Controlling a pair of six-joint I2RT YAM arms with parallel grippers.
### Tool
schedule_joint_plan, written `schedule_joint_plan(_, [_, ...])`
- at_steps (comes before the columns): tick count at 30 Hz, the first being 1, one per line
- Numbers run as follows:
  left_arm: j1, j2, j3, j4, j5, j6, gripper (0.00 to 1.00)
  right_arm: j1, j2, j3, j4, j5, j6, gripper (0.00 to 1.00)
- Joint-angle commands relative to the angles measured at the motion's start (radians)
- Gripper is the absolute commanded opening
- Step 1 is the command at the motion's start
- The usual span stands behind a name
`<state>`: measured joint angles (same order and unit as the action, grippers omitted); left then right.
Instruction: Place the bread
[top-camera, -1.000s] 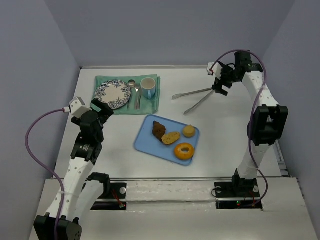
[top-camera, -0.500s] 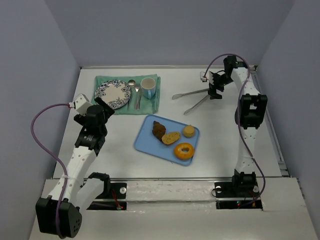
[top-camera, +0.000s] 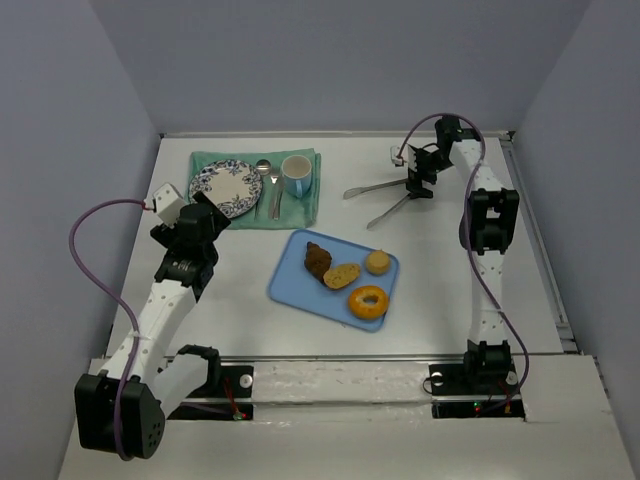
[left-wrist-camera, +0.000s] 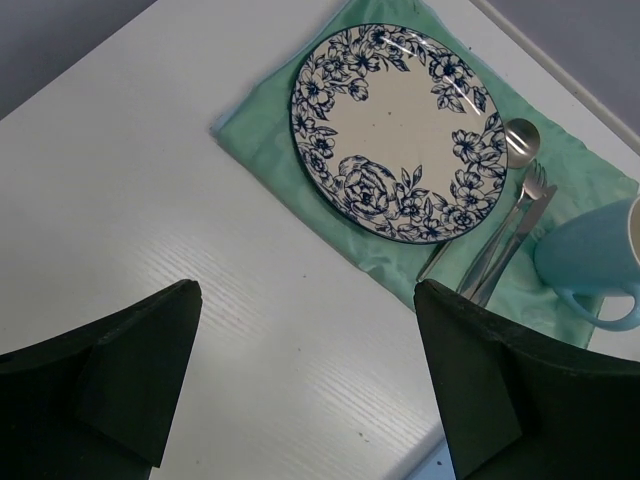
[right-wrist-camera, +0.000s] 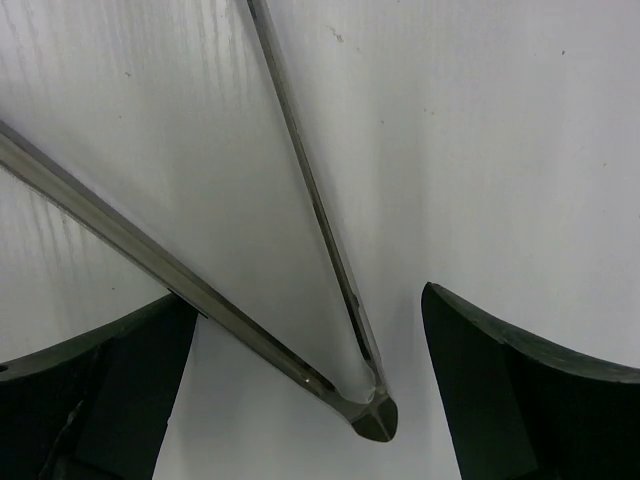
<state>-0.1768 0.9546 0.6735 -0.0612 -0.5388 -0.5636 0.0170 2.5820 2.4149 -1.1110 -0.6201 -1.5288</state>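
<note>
The bread (top-camera: 377, 262), a small round golden bun, lies at the far right corner of the blue tray (top-camera: 290, 287). Metal tongs (top-camera: 378, 187) lie spread on the table behind the tray. My right gripper (top-camera: 418, 181) hovers over their hinge end. In the right wrist view the tongs' joint (right-wrist-camera: 372, 412) sits between the wide-apart fingers of the right gripper (right-wrist-camera: 308, 300), which is open and touches nothing. My left gripper (top-camera: 207, 214) is open and holds nothing, well above bare table just in front of the floral plate (top-camera: 226, 187). The left gripper (left-wrist-camera: 305, 290) faces the floral plate (left-wrist-camera: 400, 130).
On the tray also lie an orange bagel (top-camera: 368, 301), an oval tan slice (top-camera: 342, 275) and a dark brown piece (top-camera: 317, 259). A green napkin (top-camera: 205, 160) carries the plate, a spoon (top-camera: 262, 168), a fork (top-camera: 274, 190) and a blue cup (top-camera: 297, 175). Walls enclose the table.
The right arm has swung left and its gripper has come down over the tongs' hinge end. The left arm has shifted slightly right, toward the plate.
</note>
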Motion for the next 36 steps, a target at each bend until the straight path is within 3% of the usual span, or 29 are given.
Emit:
schedule_joint_plan(1, [-0.001,0.021,0.054,0.024,-0.058,0.013,0.99,0.047,0.063,0.024,0.040,0.076,-0.004,1.00])
schedule_joint_plan(9, [-0.001,0.049,0.066,0.026,-0.062,0.007,0.99,0.057,0.109,0.115,-0.079,-0.010,0.029,1.00])
schedule_joint_plan(18, [-0.001,0.053,0.061,0.032,-0.043,0.008,0.99,0.066,0.037,-0.020,-0.277,-0.041,-0.054,0.96])
schedule_joint_plan(28, [-0.001,0.042,0.046,0.037,-0.036,0.010,0.99,0.153,0.026,-0.094,-0.064,0.014,0.209,0.95])
schedule_joint_plan(36, [-0.001,0.033,0.040,0.037,-0.043,0.010,0.99,0.175,0.046,-0.082,-0.079,0.039,0.210,0.89])
